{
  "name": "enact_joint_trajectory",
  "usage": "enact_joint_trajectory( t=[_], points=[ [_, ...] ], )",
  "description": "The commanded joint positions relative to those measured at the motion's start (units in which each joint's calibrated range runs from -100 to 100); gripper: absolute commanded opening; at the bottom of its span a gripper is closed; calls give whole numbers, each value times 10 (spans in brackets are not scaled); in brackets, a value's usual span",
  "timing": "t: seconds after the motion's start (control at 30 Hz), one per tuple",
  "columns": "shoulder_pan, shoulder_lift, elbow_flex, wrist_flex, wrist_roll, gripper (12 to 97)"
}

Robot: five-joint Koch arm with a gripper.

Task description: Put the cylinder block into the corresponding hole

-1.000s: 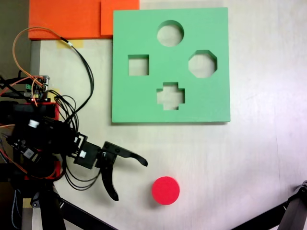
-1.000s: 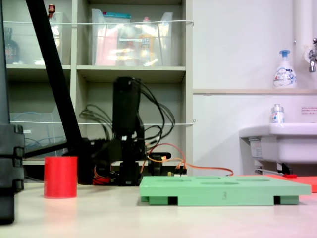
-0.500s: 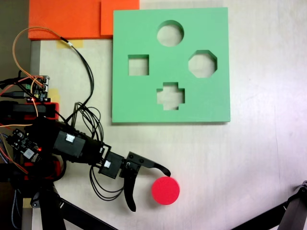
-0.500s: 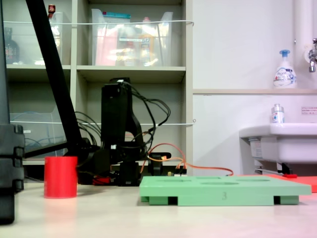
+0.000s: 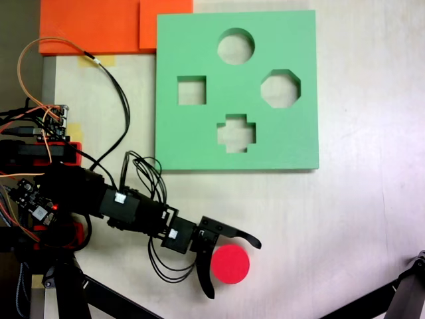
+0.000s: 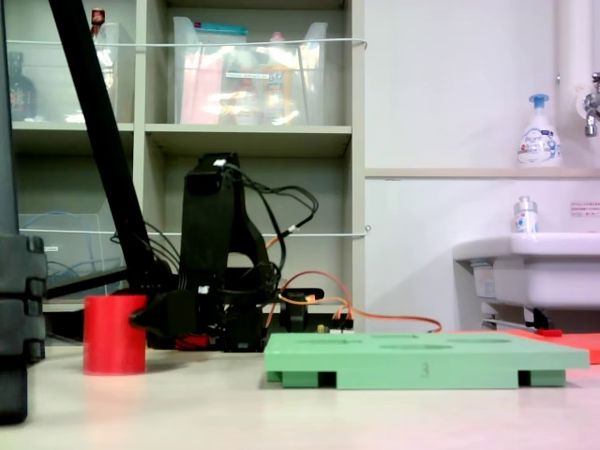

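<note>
Straddling red foam cylinder block [image 5: 230, 264] | end effector [image 5: 234, 268] jaws spread

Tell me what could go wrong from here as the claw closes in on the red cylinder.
The open claw straddles the cylinder block off-centre, one finger near its left edge, so closing may push it away. It stands upright, so a low nudge might tip it. The round hole sits at the green board's far side, a long carry.

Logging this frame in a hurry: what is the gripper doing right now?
Gripper: open, jaws spread around the short bright red foam cylinder, not yet closed on it.
</note>
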State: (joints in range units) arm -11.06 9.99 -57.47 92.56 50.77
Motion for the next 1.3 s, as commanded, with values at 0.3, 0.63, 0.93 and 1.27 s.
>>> enact_joint_trajectory(
  t=[0.3, 0.63, 0.93, 1.27],
  points=[
    [12, -3, 13, 74, -6, 619],
    [18, -3, 12, 74, -15, 493],
    [21, -31, 11, 74, -24, 473],
    [21, -22, 7, 74, -24, 383]
  ],
)
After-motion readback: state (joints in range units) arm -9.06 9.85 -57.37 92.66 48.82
